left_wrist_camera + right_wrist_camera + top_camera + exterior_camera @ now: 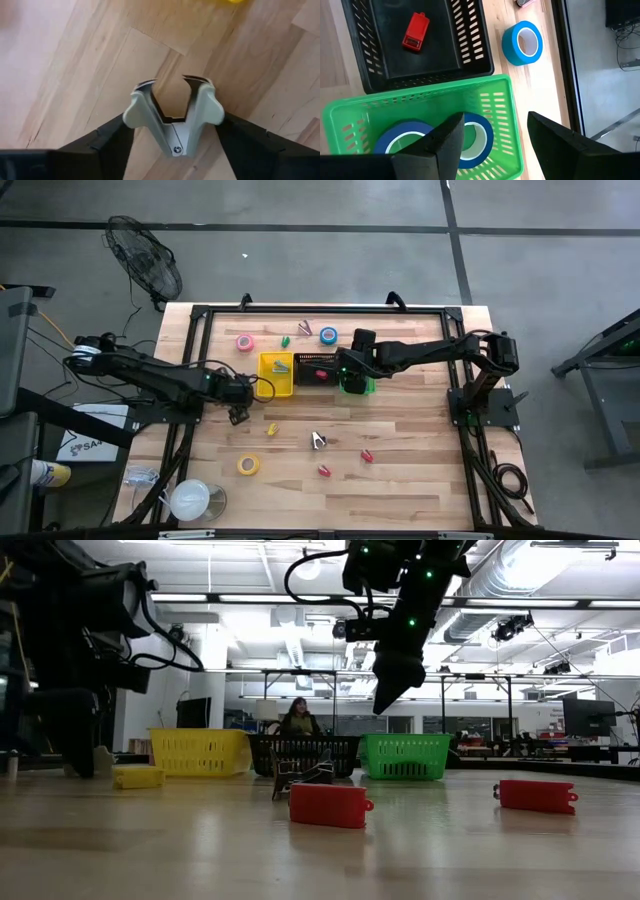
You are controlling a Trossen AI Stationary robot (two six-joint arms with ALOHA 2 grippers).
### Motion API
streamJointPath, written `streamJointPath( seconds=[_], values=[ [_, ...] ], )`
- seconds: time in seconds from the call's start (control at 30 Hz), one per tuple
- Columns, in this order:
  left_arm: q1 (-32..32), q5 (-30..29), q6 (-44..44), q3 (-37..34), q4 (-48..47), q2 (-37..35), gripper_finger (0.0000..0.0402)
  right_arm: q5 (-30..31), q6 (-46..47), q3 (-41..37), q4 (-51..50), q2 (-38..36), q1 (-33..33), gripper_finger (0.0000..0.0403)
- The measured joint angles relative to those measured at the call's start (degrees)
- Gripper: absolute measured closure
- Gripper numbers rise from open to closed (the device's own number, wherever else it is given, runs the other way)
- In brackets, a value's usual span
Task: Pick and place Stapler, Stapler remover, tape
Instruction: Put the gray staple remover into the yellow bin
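Note:
My left gripper is low over the table, near the yellow bin, closing on a pale grey staple remover. My right gripper hangs open above the green bin, touching nothing. Two blue tape rolls lie in that bin. A red stapler lies in the black bin. On the table lie a blue roll, a pink roll, a yellow roll, red staplers, a yellow stapler and another staple remover. My left gripper has the staple remover between its two fingers, one on each pale side wing. Its open claws point away from the wrist, out past the fingertips. I cannot tell whether it is lifted clear or touches the table.
The yellow, black and green bins stand side by side across the far middle of the table. A staple remover lies in the yellow bin. A large white roll sits at the near left corner. A person sits in the room beyond.

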Motion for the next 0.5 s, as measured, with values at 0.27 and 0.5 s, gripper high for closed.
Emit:
streamJointPath(
  seconds=[0.27,0.5],
  values=[
    [0.0,-0.5,1.7,0.0,0.8,0.1,0.0233,-0.1,0.1,0.0,0.0,0.0,0.0,0.0194],
    [0.1,-0.9,5.0,-0.1,0.4,0.1,0.0311,-0.8,0.5,0.0,-0.3,0.0,0.1,0.0194]
  ],
)
